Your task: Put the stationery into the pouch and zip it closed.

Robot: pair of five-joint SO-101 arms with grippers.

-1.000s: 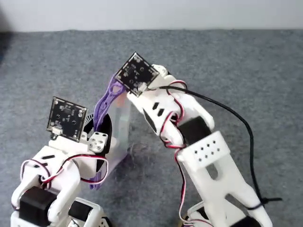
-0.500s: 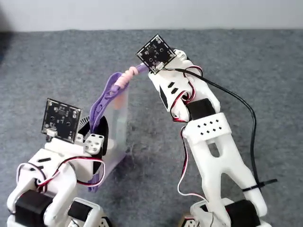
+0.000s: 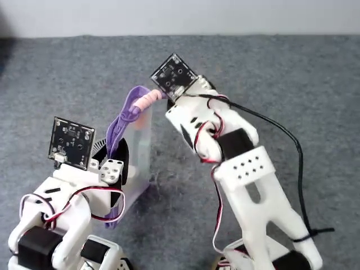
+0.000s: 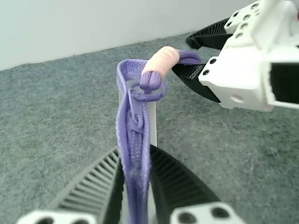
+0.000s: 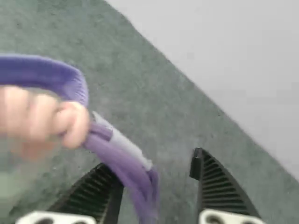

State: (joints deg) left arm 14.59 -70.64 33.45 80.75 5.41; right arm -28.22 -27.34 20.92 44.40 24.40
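Left claw (image 4: 134,179) clamped on zipper (image 4: 133,126) at near end of pouch (image 3: 140,154), probably anchoring it against zip pull. Pouch held up above tabletop (image 3: 281,84), left of centre in high view. Right claw (image 5: 152,165) wide apart, gripping nothing, beside pink pull (image 4: 161,63) at far end, likely lining up grasp. Contents unclear.

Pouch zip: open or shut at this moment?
Shut, as far as shows: the purple zip runs joined from the left gripper, clamped on it, to the slider with the pink pull at the pouch's far end.
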